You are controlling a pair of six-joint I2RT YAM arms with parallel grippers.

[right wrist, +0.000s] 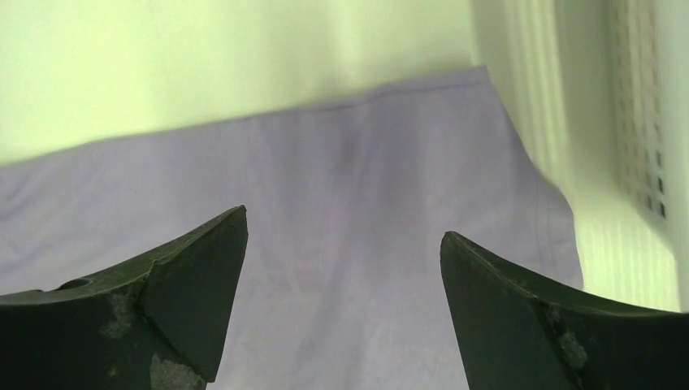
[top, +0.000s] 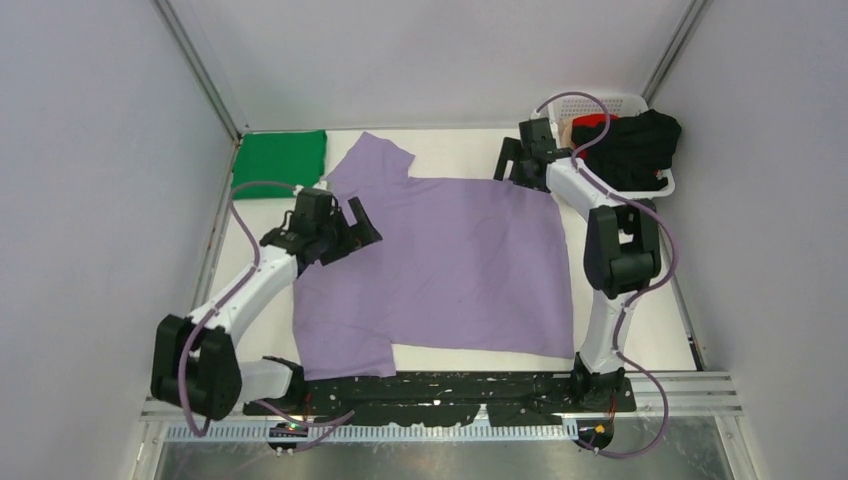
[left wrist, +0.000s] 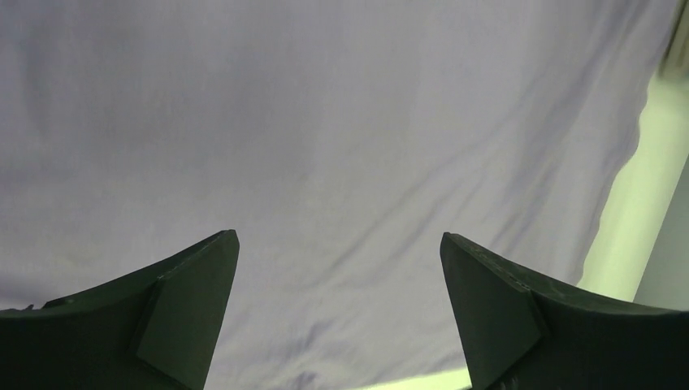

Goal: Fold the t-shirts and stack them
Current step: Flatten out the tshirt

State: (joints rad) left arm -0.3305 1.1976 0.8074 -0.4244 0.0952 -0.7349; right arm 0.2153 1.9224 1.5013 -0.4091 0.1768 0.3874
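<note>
A lavender-purple t-shirt [top: 450, 265] lies spread flat across the middle of the table. It fills the left wrist view [left wrist: 325, 146] and the lower part of the right wrist view [right wrist: 341, 187]. My left gripper [top: 358, 226] is open and empty over the shirt's left side. My right gripper [top: 508, 165] is open and empty over the shirt's far right corner. A bright green t-shirt [top: 281, 161] lies folded at the far left. A black t-shirt [top: 640, 145] and a red one [top: 592, 122] sit in the white basket [top: 600, 100].
The white perforated basket stands at the far right corner; its wall shows in the right wrist view [right wrist: 642, 122]. Metal frame posts and grey walls close in the table on the left, right and back.
</note>
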